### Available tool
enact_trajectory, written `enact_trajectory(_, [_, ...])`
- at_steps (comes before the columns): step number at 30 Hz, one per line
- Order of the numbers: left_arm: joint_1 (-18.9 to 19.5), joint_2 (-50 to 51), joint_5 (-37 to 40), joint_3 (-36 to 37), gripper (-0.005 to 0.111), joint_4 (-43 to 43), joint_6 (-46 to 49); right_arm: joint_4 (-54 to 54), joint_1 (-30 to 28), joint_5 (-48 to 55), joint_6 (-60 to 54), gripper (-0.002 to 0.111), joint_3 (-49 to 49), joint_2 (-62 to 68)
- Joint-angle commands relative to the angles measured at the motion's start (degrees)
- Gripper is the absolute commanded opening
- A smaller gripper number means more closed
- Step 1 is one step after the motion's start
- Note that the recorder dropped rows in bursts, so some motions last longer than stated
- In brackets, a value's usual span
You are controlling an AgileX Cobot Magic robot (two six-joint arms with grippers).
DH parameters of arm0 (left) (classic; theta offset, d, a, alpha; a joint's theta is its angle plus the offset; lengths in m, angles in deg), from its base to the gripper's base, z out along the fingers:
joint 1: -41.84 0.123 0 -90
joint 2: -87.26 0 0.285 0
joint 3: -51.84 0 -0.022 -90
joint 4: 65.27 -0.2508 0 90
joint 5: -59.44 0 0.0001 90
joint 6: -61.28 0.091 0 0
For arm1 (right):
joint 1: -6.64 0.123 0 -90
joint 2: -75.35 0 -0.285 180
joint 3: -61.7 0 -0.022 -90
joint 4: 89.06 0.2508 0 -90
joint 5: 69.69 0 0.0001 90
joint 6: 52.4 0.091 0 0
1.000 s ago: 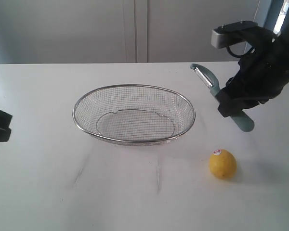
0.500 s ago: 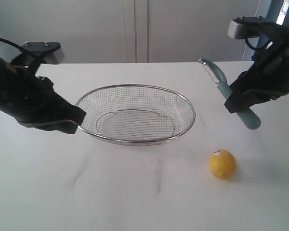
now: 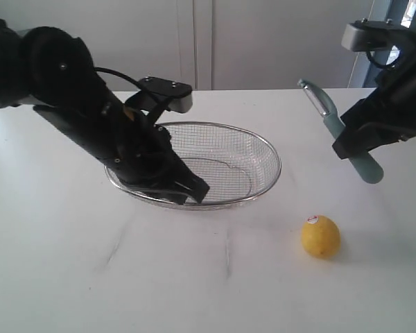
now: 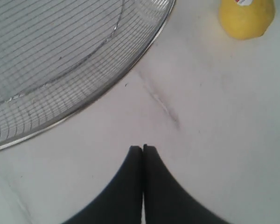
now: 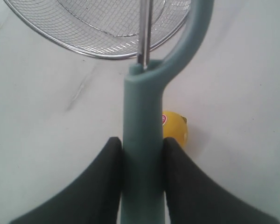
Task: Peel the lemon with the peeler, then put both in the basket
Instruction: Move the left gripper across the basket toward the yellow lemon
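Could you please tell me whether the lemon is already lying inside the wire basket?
No, the lemon sits on the table, outside the basket and apart from its rim.

In the exterior view you lose the basket (image 3: 267, 149) rim at the upper left behind the left arm (image 3: 90, 114) and left claw (image 3: 191, 190). The right claw (image 3: 352, 142) covers the middle of the peeler (image 3: 326, 107) handle, and the right arm (image 3: 402, 97) runs off the frame at the upper right. The left wrist view cuts the lemon (image 4: 246, 18) and the basket at its edge. In the right wrist view the handle hides most of the lemon, and the blade head leaves the frame. You can't read the sticker (image 3: 313, 220); its print is too small.
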Motion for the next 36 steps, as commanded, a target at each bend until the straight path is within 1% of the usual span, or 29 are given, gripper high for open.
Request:
enact_trajectory(1, [-2.78, 2.89, -2.43, -2.81, 0.000, 0.01, 1.69, 0.56, -2.76, 0.78, -0.25, 0.000, 0.63, -0.53])
enact_trajectory(7, [-6.95, 5.15, -4.80, -3.30, 0.000, 0.61, 3.15, 0.45, -4.22, 1.07, -0.25, 0.000, 0.63, -0.53])
enact_trajectory(11, [-9.38, 6.64, -8.54, -3.30, 0.000, 1.06, 3.15, 0.31, -4.20, 1.54, -0.25, 0.000, 0.63, -0.53])
enact_trajectory(16, [-9.63, 9.13, -7.62, -6.34, 0.000, 2.04, 3.15, -0.47, -4.20, 2.02, -0.16, 0.000, 0.63, -0.53])
enact_trajectory(22, [-11.06, 14.02, -3.64, -13.50, 0.000, 2.53, 2.90, -3.15, -4.20, 2.02, 1.25, 0.000, 0.63, -0.53])
enact_trajectory(26, [-11.19, 16.74, -3.52, -16.11, 0.000, 4.05, 2.78, -7.07, -4.77, 2.02, 3.64, 0.000, 0.63, -0.53])
enact_trajectory(33, [-11.21, 19.92, -3.99, -19.37, 0.000, 6.83, 2.78, -7.72, -7.33, 1.79, 4.39, 0.000, 0.63, -0.53])
enact_trajectory(36, [-12.09, 21.08, -4.94, -20.37, 0.000, 8.10, 2.89, -7.61, -7.88, 1.50, 4.39, 0.000, 0.63, -0.53])
